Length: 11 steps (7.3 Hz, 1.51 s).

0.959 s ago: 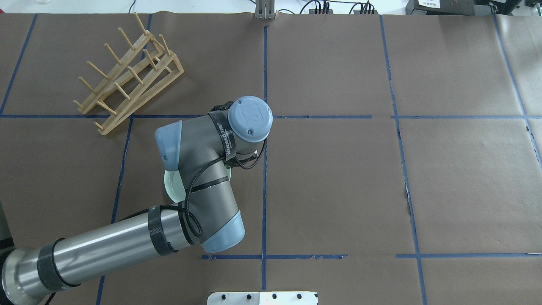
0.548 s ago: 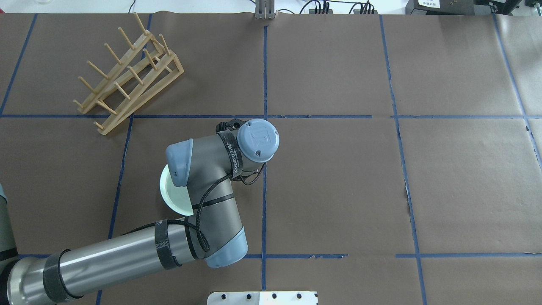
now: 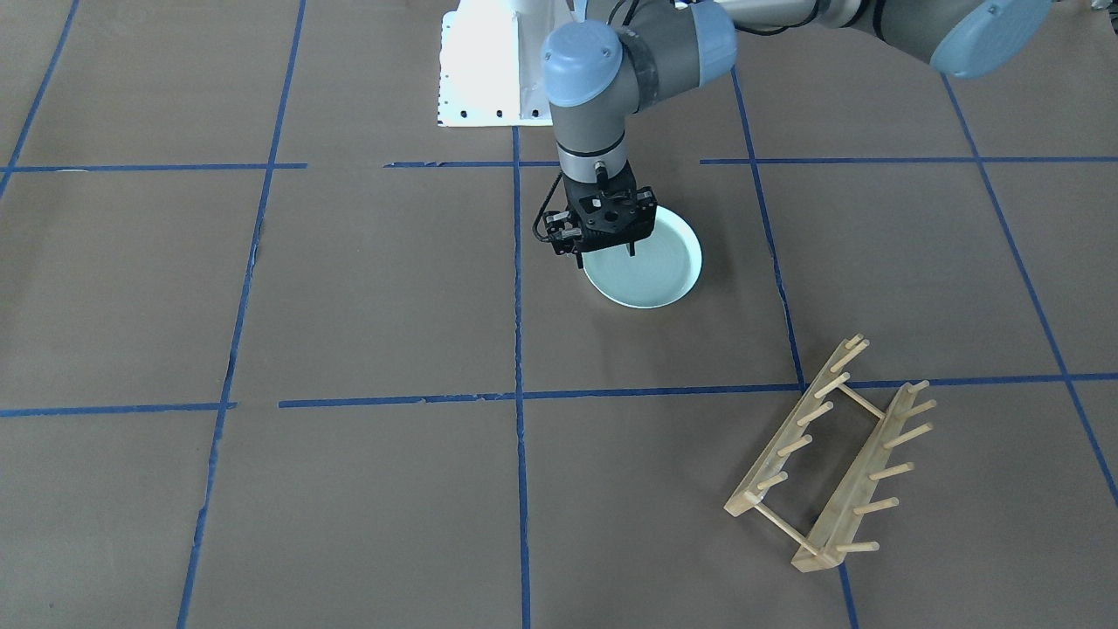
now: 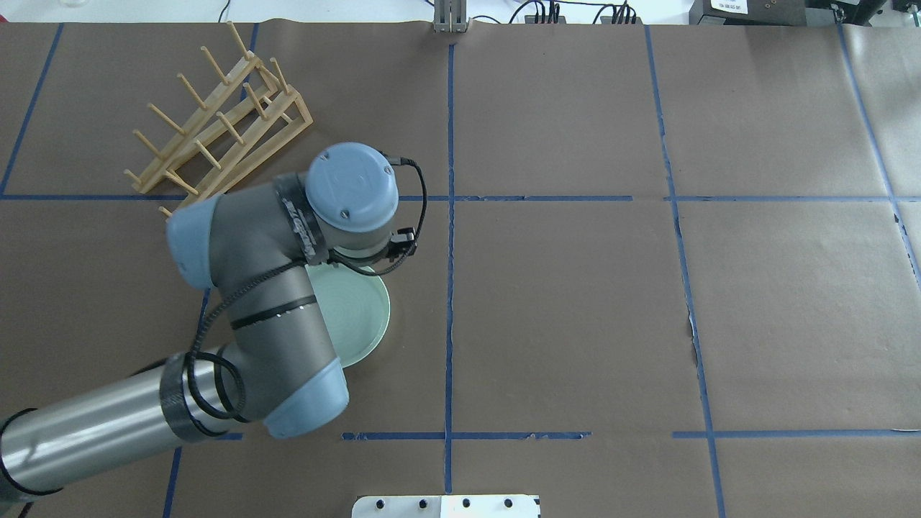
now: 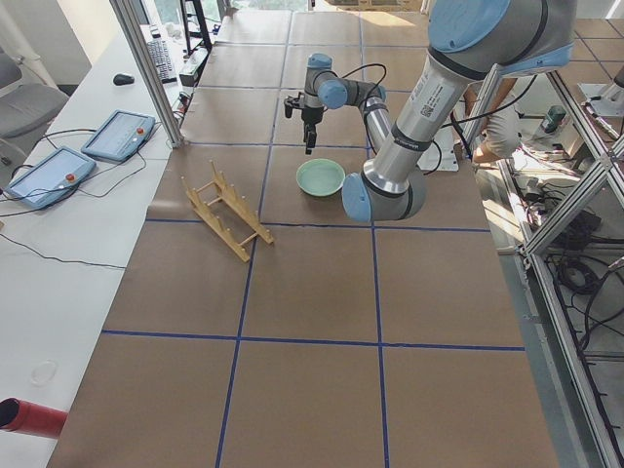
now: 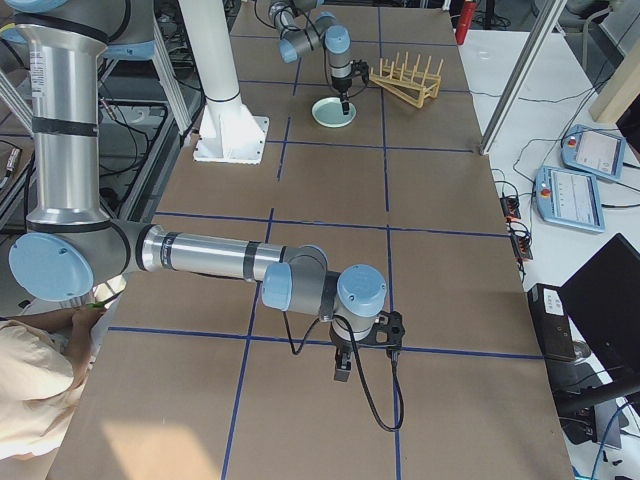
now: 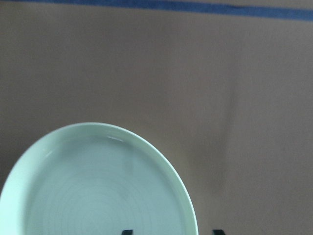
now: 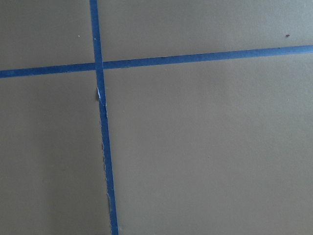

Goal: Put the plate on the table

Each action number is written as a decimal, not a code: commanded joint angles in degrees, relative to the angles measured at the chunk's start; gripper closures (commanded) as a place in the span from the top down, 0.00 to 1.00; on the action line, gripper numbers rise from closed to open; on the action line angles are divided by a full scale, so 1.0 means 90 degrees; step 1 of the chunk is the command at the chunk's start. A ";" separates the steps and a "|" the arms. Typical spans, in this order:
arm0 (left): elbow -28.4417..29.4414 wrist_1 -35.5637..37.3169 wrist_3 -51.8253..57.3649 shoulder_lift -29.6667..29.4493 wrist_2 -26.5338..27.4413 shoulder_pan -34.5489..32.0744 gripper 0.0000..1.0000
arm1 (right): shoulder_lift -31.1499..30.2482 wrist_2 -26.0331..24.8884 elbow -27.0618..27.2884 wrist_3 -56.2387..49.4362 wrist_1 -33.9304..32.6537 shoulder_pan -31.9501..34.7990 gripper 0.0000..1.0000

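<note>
The plate (image 3: 651,273) lies on the table (image 3: 349,288), the rack (image 3: 830,454) farther out, leftward.

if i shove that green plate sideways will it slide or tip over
The plate lies flat on the papered table, so it would probably slide, not tip. Its glossy rim looks rigid and may be slippery to pinch.

A white worktop (image 5: 66,226) runs along nine o'clock with two teach pendants (image 5: 119,135) (pale blue screens); a grey chair (image 5: 24,99) at ten o'clock.
</note>
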 commanded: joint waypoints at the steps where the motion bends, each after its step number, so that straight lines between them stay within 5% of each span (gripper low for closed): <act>1: -0.0233 -0.0653 0.1733 0.0543 -0.1045 -0.1379 1.00 | 0.0000 0.0000 -0.0010 0.0000 0.0000 0.0000 1.00; 3: -0.0107 -0.2106 0.4765 0.2237 -0.2558 -0.3037 1.00 | 0.0000 0.0000 -0.0010 0.0000 0.0000 0.0000 1.00; 7: 0.0956 -0.2465 0.9107 0.3912 -0.3276 -0.5638 1.00 | 0.0000 0.0000 0.0000 0.0000 0.0000 0.0000 1.00; 9: 0.1006 -0.2377 0.9254 0.4636 -0.3376 -0.6404 1.00 | 0.0000 0.0000 0.0000 0.0000 0.0000 0.0000 1.00; 11: 0.1094 -0.2358 0.9254 0.4639 -0.3453 -0.6881 1.00 | 0.0000 0.0000 -0.0010 0.0000 0.0000 0.0000 1.00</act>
